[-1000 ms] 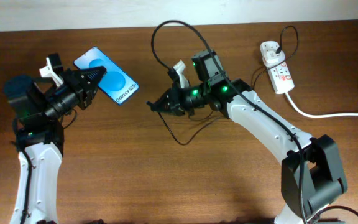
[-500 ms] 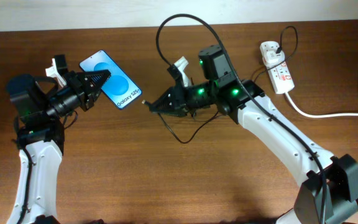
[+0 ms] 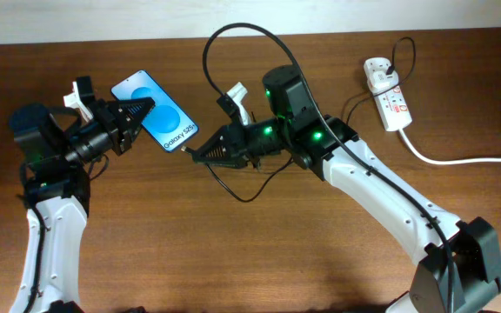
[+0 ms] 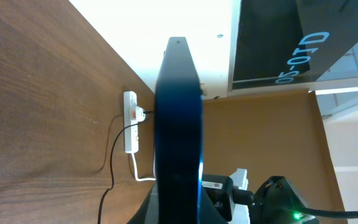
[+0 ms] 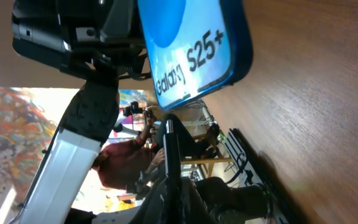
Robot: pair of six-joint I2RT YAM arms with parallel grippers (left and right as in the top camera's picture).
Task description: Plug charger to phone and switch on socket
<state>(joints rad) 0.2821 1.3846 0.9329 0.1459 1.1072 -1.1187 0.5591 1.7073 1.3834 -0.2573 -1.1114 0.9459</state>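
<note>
The phone [image 3: 156, 111] has a blue screen and is held off the table by my left gripper [image 3: 137, 113], which is shut on its upper end. In the left wrist view the phone [image 4: 179, 112] shows edge-on. My right gripper [image 3: 193, 155] is shut on the charger's plug tip [image 3: 184, 149], close to the phone's lower end. In the right wrist view the tip [image 5: 171, 124] points at the phone's bottom edge [image 5: 194, 56], with a small gap. The black charger cable [image 3: 233, 30] loops back to the socket [image 3: 387, 94], a white power strip at the far right.
The socket's thick white lead [image 3: 459, 158] runs off the right edge. Slack black cable [image 3: 250, 193] lies on the wooden table [image 3: 233, 261] under my right arm. The socket also shows far off in the left wrist view [image 4: 130, 121].
My right gripper has moved left with the plug tip, from mid-table up to the phone's lower end. My left gripper shifted the phone slightly a second ago and has since held still.
</note>
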